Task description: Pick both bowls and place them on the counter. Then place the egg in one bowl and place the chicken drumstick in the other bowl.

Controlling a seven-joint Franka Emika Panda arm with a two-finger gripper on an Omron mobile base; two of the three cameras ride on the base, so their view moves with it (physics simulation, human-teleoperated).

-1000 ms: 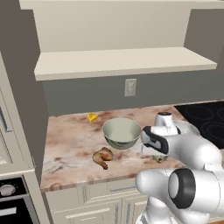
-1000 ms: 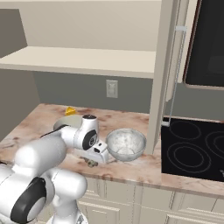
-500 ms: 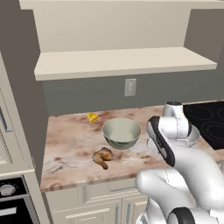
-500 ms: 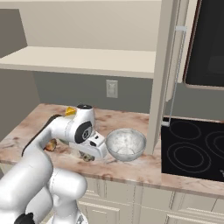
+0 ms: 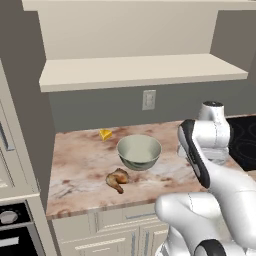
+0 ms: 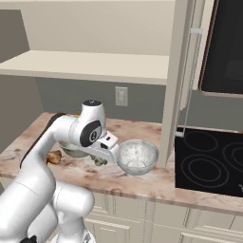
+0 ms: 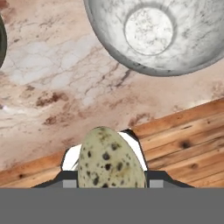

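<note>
Table: cream stone slab (image 5: 85,165) with reddish-brown veins, seen in both base views; the hand view looks down on it, with wood plank floor (image 7: 192,131) below its front edge.
Grey-green bowl: upright on the table (image 5: 139,151), pale cream inside, near the middle in the left base view; in the right base view the arm hides most of it.
White speckled bowl: upright on the table (image 6: 137,155), to the right of the claw and near the front edge; in the hand view its hollow faces the camera (image 7: 153,30).
Egg: olive-tan with dark speckles (image 7: 111,162), large at the bottom of the hand view, between the 2 fingertips.
Claw: clenched on the egg (image 7: 111,177), held above the table's front edge, beside the white bowl and short of its rim; in the right base view it sits just left of that bowl (image 6: 100,160).
Drumstick: golden-brown (image 5: 118,179), lying on the table in front of the grey-green bowl, apart from it.
Cheese wedge: yellow (image 5: 105,134), near the back wall, left of the grey-green bowl.
Room: grey wall with 1 white outlet (image 5: 148,99); beige shelf board (image 5: 140,70) above the table; black cooktop (image 6: 213,161) to the right; pale cabinets (image 5: 100,235) under the slab.
</note>
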